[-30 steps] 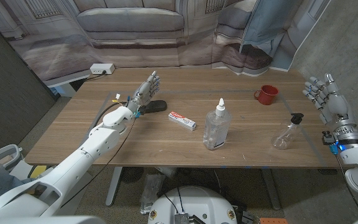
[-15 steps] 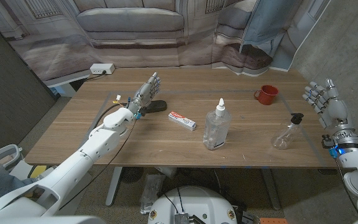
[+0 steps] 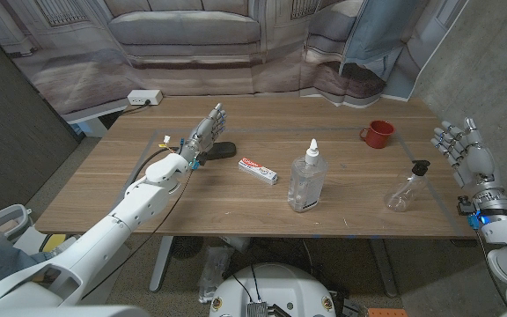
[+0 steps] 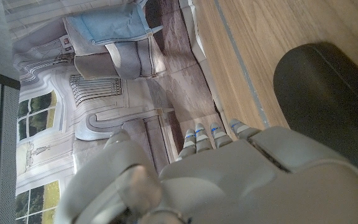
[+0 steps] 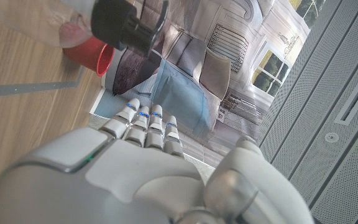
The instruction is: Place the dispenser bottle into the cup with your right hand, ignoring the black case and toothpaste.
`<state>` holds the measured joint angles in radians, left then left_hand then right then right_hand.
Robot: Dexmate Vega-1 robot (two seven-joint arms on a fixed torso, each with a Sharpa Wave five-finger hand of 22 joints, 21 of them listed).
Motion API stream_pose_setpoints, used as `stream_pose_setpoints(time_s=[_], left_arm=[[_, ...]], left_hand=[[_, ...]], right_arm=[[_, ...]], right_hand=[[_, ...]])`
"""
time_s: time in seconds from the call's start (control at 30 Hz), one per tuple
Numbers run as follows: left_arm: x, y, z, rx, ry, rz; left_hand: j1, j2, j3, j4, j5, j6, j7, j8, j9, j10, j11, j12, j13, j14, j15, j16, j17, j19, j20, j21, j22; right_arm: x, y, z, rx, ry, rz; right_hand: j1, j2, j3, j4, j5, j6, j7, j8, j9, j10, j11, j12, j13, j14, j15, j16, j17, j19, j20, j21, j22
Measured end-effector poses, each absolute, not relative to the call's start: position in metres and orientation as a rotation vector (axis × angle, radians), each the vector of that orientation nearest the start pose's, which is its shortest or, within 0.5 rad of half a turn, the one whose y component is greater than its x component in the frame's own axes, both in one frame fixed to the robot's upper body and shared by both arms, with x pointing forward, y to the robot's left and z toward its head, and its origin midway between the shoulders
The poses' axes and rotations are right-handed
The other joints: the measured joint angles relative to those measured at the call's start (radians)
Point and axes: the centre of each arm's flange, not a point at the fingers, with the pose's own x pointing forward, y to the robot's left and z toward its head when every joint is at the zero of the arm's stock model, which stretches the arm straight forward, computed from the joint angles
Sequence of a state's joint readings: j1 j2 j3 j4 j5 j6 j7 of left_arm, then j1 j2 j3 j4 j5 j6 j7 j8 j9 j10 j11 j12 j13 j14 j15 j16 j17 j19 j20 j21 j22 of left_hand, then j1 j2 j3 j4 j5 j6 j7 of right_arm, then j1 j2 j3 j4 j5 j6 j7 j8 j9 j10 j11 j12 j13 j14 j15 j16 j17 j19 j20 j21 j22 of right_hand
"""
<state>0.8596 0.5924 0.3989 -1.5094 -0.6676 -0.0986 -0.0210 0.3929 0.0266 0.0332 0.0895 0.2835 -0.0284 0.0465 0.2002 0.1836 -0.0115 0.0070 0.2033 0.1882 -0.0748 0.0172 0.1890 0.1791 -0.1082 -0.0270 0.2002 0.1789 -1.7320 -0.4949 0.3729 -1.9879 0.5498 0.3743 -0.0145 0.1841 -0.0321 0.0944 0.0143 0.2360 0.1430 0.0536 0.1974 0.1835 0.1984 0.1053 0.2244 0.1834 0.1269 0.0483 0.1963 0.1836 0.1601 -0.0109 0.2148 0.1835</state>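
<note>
Wood-grain counter (image 3: 236, 207) under my head camera, read left to right: my left hand (image 3: 206, 128) stands parked at the far left with fingers apart and nothing in them, just beside the black case (image 3: 222, 151), which I am leaving alone along with the toothpaste (image 3: 259, 171). A tall clear bottle (image 3: 306, 179) stands mid-counter. The red cup (image 3: 378, 134) sits toward the back right (its mouth open, ready to receive). The dispenser bottle (image 3: 406, 191) stands upright near the front right edge, its black nozzle away from the cup. My right hand (image 3: 465, 150), fingers wide and empty, is raised off the counter's right edge, near the dispenser bottle but clear of it, so I judge the grasp not yet begun.
</note>
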Motion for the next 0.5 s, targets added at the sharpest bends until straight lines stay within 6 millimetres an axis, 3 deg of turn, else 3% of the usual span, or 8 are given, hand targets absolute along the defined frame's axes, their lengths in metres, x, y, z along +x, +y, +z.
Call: stream_pose_setpoints(time_s=[0.5], left_arm=[[0.635,0.253,-0.006,0.037,-0.515,-0.321]], left_hand=[[0.0,0.0,-0.004,0.004,0.0,0.0,0.0,0.0,0.0,0.0,0.0,0.0,0.0,0.0,0.0,0.0,0.0,-0.004,0.004,0.0,0.0]], right_arm=[[0.402,-0.443,-0.105,-0.045,-0.74,-0.13]], right_hand=[[0.01,0.01,0.001,-0.005,0.0,0.004,-0.004,0.0,0.0,0.0,0.0,0.0,0.0,0.005,0.006,0.0,0.0,0.0,0.0,-0.004,0.0]])
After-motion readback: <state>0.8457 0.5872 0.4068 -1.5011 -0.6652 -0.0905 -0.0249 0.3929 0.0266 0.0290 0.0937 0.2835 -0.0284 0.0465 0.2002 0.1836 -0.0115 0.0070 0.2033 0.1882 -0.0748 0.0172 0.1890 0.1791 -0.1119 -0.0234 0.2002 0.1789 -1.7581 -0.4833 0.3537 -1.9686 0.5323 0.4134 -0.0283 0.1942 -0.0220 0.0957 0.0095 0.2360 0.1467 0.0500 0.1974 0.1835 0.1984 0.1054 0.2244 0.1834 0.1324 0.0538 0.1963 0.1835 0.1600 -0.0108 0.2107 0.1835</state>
